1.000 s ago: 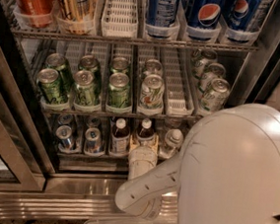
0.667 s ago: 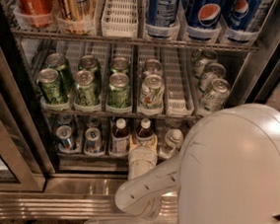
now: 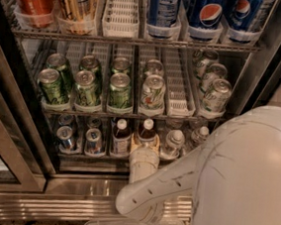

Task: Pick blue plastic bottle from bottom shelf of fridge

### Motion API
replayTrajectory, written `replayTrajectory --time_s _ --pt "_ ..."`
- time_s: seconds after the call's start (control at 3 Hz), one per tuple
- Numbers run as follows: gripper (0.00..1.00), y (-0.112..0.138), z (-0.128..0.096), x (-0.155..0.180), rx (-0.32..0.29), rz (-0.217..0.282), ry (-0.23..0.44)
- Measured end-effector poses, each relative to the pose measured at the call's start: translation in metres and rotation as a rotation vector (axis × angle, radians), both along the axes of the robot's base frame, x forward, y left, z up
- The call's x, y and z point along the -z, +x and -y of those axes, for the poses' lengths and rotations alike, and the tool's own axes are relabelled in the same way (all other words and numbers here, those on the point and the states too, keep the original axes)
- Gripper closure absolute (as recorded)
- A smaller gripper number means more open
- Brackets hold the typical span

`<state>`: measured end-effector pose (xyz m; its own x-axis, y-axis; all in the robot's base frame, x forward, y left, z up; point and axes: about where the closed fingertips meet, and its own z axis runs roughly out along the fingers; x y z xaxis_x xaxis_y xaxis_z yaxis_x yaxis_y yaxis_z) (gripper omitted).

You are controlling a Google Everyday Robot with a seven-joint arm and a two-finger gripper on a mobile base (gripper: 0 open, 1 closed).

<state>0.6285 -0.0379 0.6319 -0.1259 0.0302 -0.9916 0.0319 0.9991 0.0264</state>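
Observation:
The fridge (image 3: 23, 138) stands open with wire shelves of drinks. On the bottom shelf (image 3: 101, 156) stand two small bottles with dark brown liquid and white caps. One shows a pale label (image 3: 120, 138). The other, the blue plastic bottle (image 3: 147, 129), stands right behind my gripper (image 3: 145, 145), which hides its lower half. My white arm (image 3: 173, 187) reaches in from the lower right, and the gripper sits at the shelf's front edge against this bottle. Two silver-blue cans (image 3: 66, 137) stand to the left.
Clear water bottles (image 3: 173, 140) stand right of the gripper. Green cans (image 3: 86, 87) fill the shelf above, close over the bottle caps. Cola and Pepsi cans (image 3: 207, 11) are on the top shelf. The steel base grille (image 3: 47, 205) lies below, and the door frame (image 3: 6, 166) is at the left.

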Motion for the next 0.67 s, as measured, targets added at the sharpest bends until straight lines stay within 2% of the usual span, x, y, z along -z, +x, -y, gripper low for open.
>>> replayTrajectory --time_s 0.67 --pt "1.0 -0.0069 -0.001 -0.0071 -0.002 0.017 0.011"
